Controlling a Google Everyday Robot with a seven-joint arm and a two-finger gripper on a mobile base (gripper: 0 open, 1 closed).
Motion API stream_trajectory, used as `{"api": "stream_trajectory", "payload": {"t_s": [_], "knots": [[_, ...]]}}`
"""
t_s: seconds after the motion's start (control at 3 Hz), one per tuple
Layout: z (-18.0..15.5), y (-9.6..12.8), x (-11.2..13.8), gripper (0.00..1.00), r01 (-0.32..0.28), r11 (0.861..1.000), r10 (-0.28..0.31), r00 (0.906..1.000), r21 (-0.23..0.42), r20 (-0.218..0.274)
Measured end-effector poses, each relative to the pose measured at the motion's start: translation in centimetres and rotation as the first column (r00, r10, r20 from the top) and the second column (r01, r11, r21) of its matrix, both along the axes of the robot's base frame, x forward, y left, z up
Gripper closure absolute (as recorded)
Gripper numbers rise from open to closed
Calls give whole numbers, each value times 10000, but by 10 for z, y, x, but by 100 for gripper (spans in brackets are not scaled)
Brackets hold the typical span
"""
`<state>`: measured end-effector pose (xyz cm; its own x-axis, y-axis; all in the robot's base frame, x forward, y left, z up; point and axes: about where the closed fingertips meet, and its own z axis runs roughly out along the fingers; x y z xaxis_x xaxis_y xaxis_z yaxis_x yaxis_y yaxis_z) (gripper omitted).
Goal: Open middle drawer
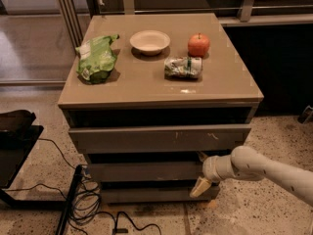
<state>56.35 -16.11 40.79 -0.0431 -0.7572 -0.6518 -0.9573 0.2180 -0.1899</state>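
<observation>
The middle drawer [146, 171] is a plain taupe-grey flat front of medium height, set between the taller scratched top front [159, 139] and the slim bottom front [146, 195] of the cabinet. It looks shut or nearly shut, with a dark gap above it. My gripper [201, 186] reaches in from the right on a white arm. It sits at the right end of the middle drawer, low near its bottom edge, with a cream fingertip [198, 188] pointing down-left.
On the cabinet top [146, 82] lie a green bag [97, 58], a white bowl [150, 41], a red apple [199, 44] and a crumpled can [182, 67]. Black cables [83, 199] and a dark stand [14, 146] are on the floor at left.
</observation>
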Motion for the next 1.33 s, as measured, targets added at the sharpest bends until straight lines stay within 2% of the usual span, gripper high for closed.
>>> {"api": "stream_trajectory", "payload": {"t_s": [0.33, 1.33], "knots": [[0, 0, 0, 19, 2, 10000, -2, 10000, 0, -1], [8, -2, 0, 88, 2, 10000, -2, 10000, -1, -1]]}}
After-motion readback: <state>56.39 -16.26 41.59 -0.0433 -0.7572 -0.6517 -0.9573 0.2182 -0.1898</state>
